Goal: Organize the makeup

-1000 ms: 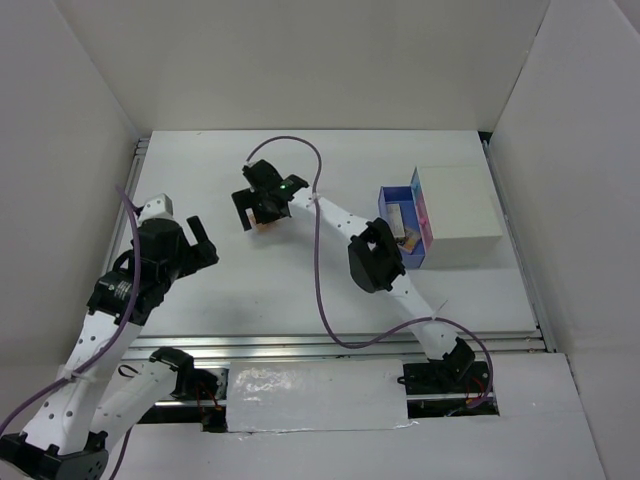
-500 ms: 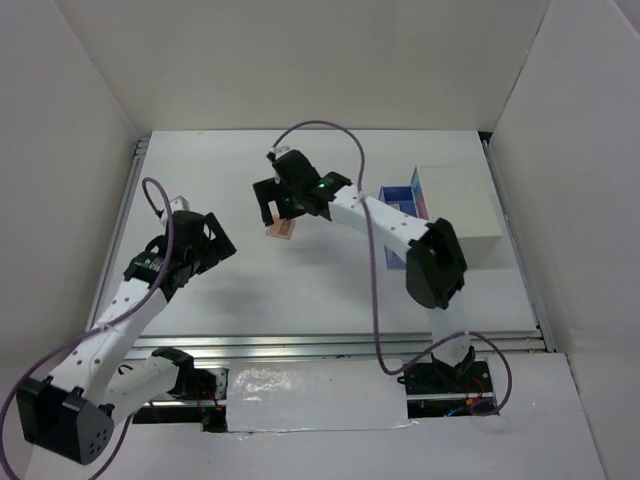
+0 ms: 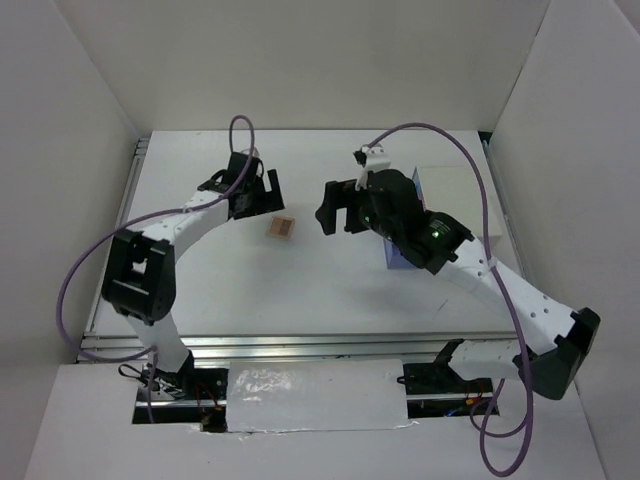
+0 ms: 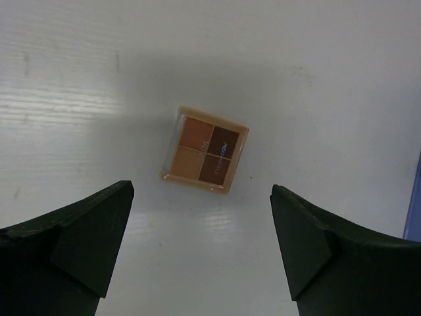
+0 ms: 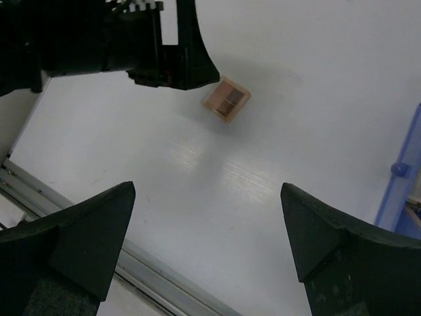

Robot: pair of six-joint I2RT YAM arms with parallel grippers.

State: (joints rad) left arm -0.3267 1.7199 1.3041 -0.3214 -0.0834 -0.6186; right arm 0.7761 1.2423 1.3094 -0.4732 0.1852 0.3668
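One flat pinkish-brown eyeshadow palette (image 3: 281, 228) lies alone on the white table. In the left wrist view the palette (image 4: 204, 149) shows four brown squares, just ahead of my open, empty left gripper (image 4: 200, 205). From above, the left gripper (image 3: 262, 198) hovers just left of and beyond the palette. My right gripper (image 3: 335, 218) is open and empty, to the right of the palette. In the right wrist view the palette (image 5: 225, 99) lies far ahead of the right gripper (image 5: 207, 197), beside the left gripper (image 5: 164, 46). The other makeup is barely in view.
The white box (image 3: 465, 195) stands at the right, with its open blue drawer (image 3: 393, 258) mostly under my right arm. The drawer's edge shows in the right wrist view (image 5: 404, 171) and the left wrist view (image 4: 414, 197). A metal rail (image 5: 99, 243) runs along the table's near edge.
The right gripper pulled back to the right. The left arm swung forward from the near left and now hovers beside the palette.
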